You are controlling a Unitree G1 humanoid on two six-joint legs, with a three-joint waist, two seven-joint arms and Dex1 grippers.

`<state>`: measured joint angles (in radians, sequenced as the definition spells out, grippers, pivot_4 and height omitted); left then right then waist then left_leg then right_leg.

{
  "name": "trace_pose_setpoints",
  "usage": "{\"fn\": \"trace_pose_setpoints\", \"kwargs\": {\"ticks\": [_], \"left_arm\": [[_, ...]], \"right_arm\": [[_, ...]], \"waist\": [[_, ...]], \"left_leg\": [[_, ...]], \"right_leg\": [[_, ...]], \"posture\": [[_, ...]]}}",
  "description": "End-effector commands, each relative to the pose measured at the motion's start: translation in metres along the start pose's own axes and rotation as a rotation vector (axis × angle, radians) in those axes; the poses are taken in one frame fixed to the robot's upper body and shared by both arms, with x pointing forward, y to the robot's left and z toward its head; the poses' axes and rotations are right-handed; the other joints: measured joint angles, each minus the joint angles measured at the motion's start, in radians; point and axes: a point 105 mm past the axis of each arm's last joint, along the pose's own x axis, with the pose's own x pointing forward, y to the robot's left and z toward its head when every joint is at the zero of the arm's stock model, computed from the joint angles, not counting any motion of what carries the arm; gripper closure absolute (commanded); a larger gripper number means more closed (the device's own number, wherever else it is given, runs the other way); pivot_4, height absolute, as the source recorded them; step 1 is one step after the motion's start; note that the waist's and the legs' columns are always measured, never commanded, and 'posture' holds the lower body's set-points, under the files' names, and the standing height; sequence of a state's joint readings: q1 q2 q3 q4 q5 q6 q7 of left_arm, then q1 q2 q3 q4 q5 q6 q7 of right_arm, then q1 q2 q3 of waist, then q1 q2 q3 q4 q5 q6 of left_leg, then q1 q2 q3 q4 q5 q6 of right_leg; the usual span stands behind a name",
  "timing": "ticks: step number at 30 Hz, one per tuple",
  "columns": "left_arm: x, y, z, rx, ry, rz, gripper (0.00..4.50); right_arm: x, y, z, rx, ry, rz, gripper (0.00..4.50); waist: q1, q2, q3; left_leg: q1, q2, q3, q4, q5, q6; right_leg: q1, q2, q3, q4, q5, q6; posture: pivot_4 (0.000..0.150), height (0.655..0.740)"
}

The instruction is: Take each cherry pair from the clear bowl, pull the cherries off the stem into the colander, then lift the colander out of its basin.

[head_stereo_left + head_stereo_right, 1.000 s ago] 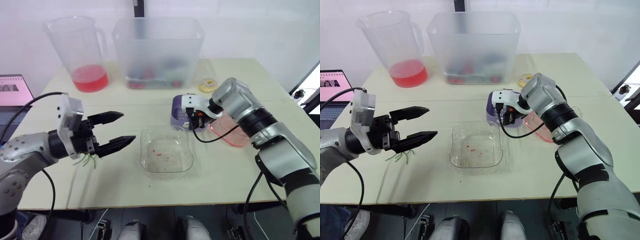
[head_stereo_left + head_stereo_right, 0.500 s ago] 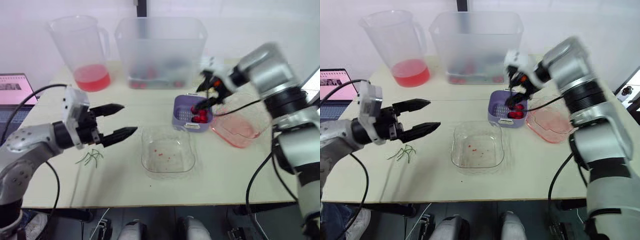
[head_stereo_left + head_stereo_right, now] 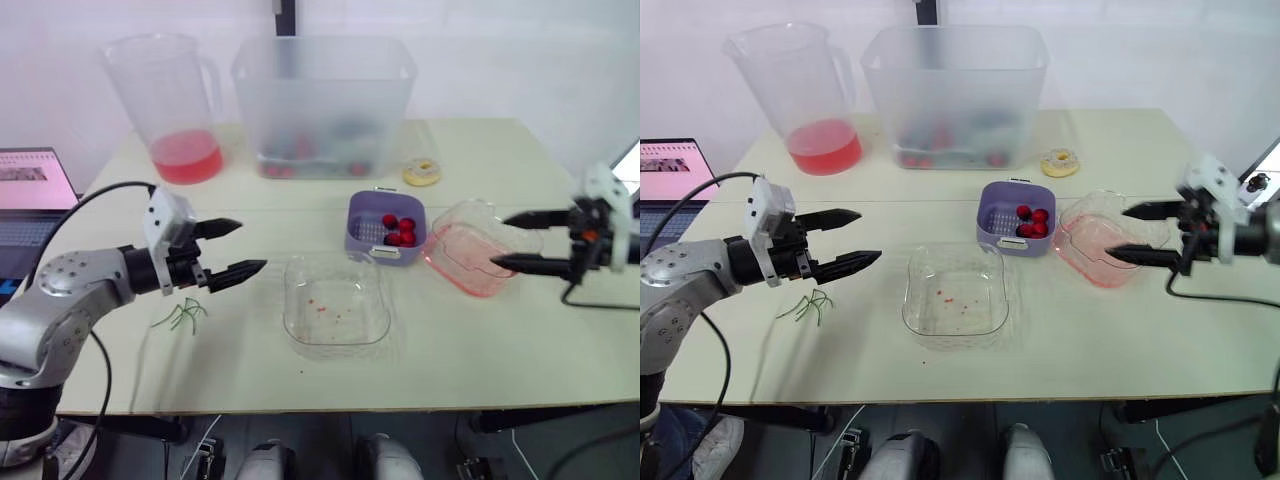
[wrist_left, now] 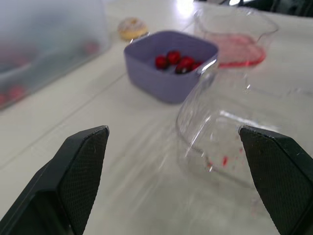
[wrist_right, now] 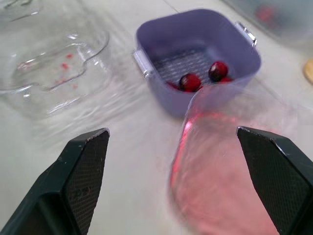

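The purple colander (image 3: pixel 386 227) sits on the pale bench (image 3: pixel 480 340) just right of the frame's centre, with a few red cherries (image 3: pixel 399 232) in its front right part. It stands outside the basin (image 3: pixel 470 258), close against that basin's left rim; I cannot tell whether they touch. The clear bowl (image 3: pixel 335 312) lies just below the colander at centre frame, with only red specks on its floor.

The left jaws hang left of centre, spread wide and empty. Their tips point at the bowl's left wall but stop well short of it. The right jaws hover near the right edge, also wide open with nothing in them, their tips over the basin's right side.

Green stems (image 3: pixel 180 315) lie loose under the left jaws. The frosted tub (image 3: pixel 322 105) at the top shows only red and dark blurs behind its wall. A pitcher (image 3: pixel 170 100) of red liquid stands upper left, and a small ring doughnut (image 3: pixel 421 172) lies right of the tub. A laptop (image 3: pixel 30 185) is cut off by the left edge. Behind everything is a white wall.
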<state>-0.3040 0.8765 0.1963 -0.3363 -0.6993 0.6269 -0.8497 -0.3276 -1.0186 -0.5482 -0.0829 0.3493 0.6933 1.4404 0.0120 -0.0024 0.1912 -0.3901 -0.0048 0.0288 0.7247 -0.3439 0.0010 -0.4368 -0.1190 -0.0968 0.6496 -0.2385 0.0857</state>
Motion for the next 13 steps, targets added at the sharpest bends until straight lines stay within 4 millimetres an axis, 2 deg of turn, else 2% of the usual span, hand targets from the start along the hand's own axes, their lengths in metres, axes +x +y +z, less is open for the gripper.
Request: {"fn": "trace_pose_setpoints", "kwargs": {"ticks": [1, 4, 7, 13], "left_arm": [[-0.017, 0.007, 0.0, 0.048, 0.009, 0.041, 0.0], [-0.024, 0.009, -0.006, 0.01, 0.022, 0.049, 0.0], [-0.028, 0.008, -0.011, -0.016, 0.033, 0.042, 0.0], [-0.03, 0.004, -0.015, -0.084, 0.018, 0.009, 0.0]], "right_arm": [[-0.024, 0.007, 0.014, -0.024, -0.094, -0.101, 0.08], [-0.036, 0.009, -0.006, 0.038, -0.087, -0.167, 0.08], [-0.041, 0.005, -0.014, 0.08, -0.123, -0.222, 0.08], [-0.026, 0.002, -0.004, 0.089, -0.173, -0.251, 0.08]], "waist": [[0.0, 0.0, 0.0], [0.004, -0.001, 0.0], [0.004, -0.001, 0.0], [-0.001, -0.001, 0.0]], "left_leg": [[0.001, 0.0, 0.0, 0.0, 0.0, 0.0], [0.003, 0.0, -0.002, 0.0, 0.0, 0.0], [0.003, -0.001, -0.003, 0.001, 0.0, 0.001], [0.004, 0.0, -0.002, 0.0, 0.0, 0.001]], "right_leg": [[0.001, 0.0, 0.0, 0.0, 0.0, 0.0], [0.005, 0.0, 0.0, -0.001, 0.0, 0.0], [0.006, 0.0, 0.0, -0.002, 0.0, 0.0], [0.006, 0.0, 0.0, -0.001, 0.0, 0.0]], "posture": [[0.15, 0.6886], [0.15, 0.6886], [0.15, 0.6886], [0.15, 0.6886]]}}
